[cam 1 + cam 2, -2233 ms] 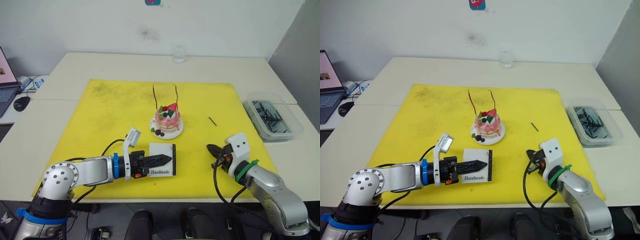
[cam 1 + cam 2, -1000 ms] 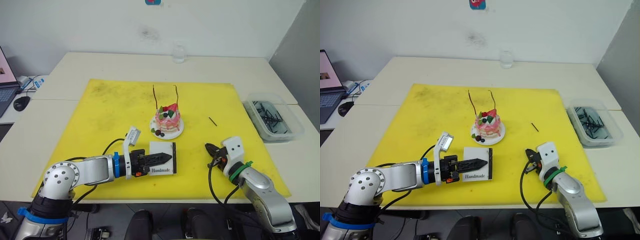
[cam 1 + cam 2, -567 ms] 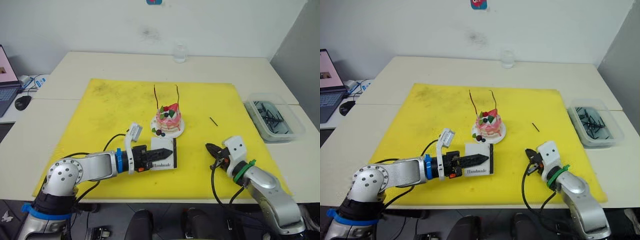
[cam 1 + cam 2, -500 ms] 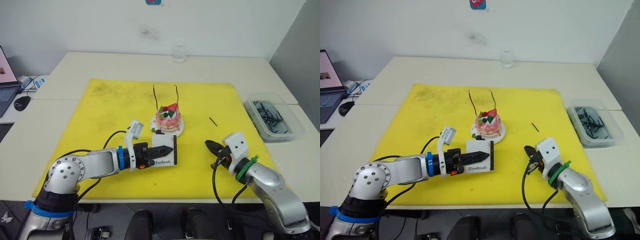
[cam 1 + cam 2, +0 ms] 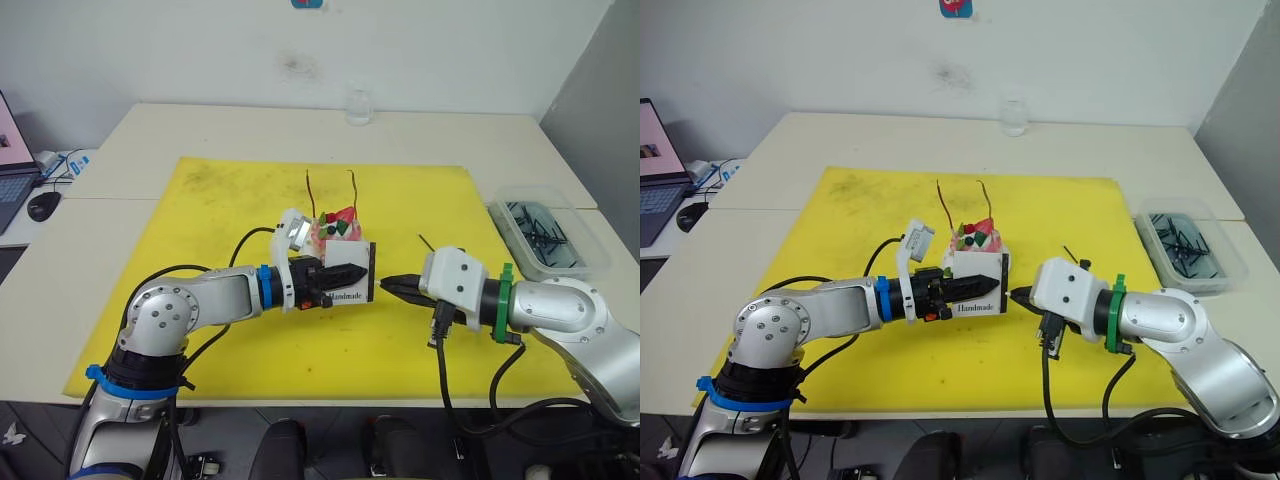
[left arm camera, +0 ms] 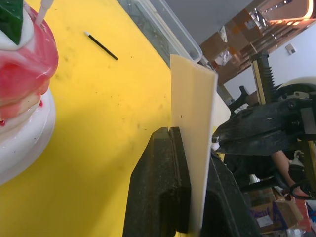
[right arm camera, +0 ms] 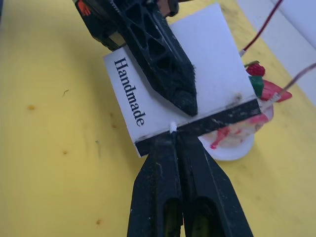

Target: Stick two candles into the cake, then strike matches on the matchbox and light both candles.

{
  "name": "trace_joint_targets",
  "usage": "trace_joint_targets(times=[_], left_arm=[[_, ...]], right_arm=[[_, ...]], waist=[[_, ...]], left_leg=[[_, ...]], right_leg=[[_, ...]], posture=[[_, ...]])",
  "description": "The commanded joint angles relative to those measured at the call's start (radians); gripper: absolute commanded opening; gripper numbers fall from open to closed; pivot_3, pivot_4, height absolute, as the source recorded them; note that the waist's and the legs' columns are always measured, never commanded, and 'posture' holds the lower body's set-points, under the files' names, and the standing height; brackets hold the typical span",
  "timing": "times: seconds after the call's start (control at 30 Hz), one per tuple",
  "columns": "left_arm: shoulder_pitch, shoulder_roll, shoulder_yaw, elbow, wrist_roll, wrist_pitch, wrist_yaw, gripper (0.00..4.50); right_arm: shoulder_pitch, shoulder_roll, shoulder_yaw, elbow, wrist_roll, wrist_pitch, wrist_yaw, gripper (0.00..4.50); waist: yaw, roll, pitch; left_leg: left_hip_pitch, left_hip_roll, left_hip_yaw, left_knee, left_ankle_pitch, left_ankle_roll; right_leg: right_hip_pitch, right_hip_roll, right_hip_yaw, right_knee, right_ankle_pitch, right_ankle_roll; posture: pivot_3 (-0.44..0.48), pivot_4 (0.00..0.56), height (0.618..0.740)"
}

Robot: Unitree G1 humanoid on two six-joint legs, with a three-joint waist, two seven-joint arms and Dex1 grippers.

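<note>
Matchbox [image 5: 978, 282]: flat white card rectangle, "Handmade" in black print, black striking strip along edge nearest right arm. Held off mat, just in front of cake, pinched across its flat faces by left gripper [image 5: 985, 285].

Cake [image 5: 337, 229]: small, round, pink layered, glossy, red strawberry and green leaf on top, on small white plate; partly hidden behind matchbox. Two candles [image 5: 943, 207] standing in cake top, very thin, wavy, red-brown, pale at base; flame not discernible.

Match [image 7: 173, 128]: only pale tip visible, poking from right gripper [image 7: 174, 136], touching black strip of matchbox. Right fingers [image 7: 157, 168] black, tapered, pressed together on match. Second match [image 5: 1070, 254], short straight dark stick, flat on mat beyond right gripper, apart from cake.

Mat [image 5: 200, 220]: bright yellow, matte, smudged with dark marks, spread under cake. Tables [image 5: 210, 125] pale cream, smooth, pushed together. Clear plastic bin [image 5: 545, 235] with dark sticks inside, well to right of cake. Small clear glass [image 5: 358, 105] far behind cake near white wall. Laptop [image 5: 660, 170] and black mouse [image 5: 44, 206] far to left of cake.

Left arm bent at elbow, forearm reaching toward cake, silver shell, blue band. Right arm forearm level, white wrist block, green band, gripper pointing at matchbox from opposite side.
</note>
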Motion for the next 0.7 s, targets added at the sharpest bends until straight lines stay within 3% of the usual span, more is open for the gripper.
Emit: trace_joint_targets(times=[0.03, 0.4, 0.7], left_arm=[[-0.019, -0.011, 0.021, -0.012, 0.008, 0.006, -0.029, 0.0], [-0.013, -0.006, 0.029, -0.028, 0.044, 0.016, -0.058, 0.0], [0.061, 0.018, 0.003, -0.126, 0.287, -0.107, -0.223, 0.0]], right_arm=[[-0.024, 0.003, 0.016, 0.009, -0.025, -0.021, 0.001, 0.04], [-0.035, 0.018, 0.036, 0.058, -0.068, -0.062, 0.003, 0.04], [-0.041, 0.007, 0.024, 0.041, -0.064, -0.064, 0.025, 0.04]], waist=[[0.0, 0.0, 0.0], [0.0, 0.0, 0.0], [-0.001, 0.0, 0.0]], left_leg=[[0.0, 0.0, 0.0, 0.0, 0.0, 0.0], [0.0, 0.0, 0.0, 0.0, 0.0, 0.0], [0.0, 0.0, 0.001, 0.0, 0.0, 0.0]], right_leg=[[0.0, 0.0, 0.0, 0.0, 0.0, 0.0], [0.0, 0.0, 0.0, 0.0, 0.0, 0.0], [0.0, 0.0, 0.001, 0.0, 0.0, 0.0]], posture=[[0.0, 0.15, 0.74], [0.0, 0.15, 0.74], [0.0, 0.15, 0.74]])
